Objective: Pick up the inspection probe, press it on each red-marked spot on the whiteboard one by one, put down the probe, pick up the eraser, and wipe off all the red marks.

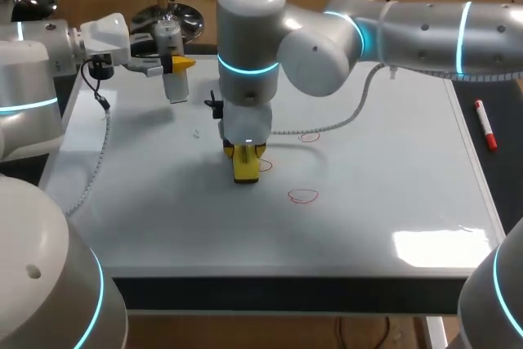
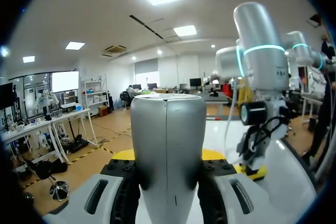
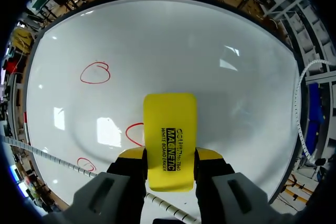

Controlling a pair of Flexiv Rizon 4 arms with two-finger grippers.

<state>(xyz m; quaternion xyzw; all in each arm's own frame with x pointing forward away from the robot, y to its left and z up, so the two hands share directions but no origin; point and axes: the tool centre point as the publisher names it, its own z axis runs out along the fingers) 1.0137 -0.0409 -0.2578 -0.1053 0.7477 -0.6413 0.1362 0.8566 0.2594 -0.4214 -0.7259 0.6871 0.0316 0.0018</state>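
Whiteboard [image 1: 392, 185] looks hard, flat and slick, so the rigid grey probe [image 2: 168, 145], pinched in the left gripper [image 2: 168, 157] over the board's far left part, probably needs only light presses. The eraser [image 3: 170, 140] (a light yellow block, likely soft-faced) is clamped by its 2 long sides in the right gripper [image 3: 170, 157], partly covering 1 of the 3 red marks [image 3: 95, 73], and probably wants flat, even pressure.

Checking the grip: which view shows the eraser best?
The right wrist view: the eraser sits clamped between the right pincer's fingers, over a red mark. The head view shows only its lower end under the right arm; the left wrist view, nothing sure.
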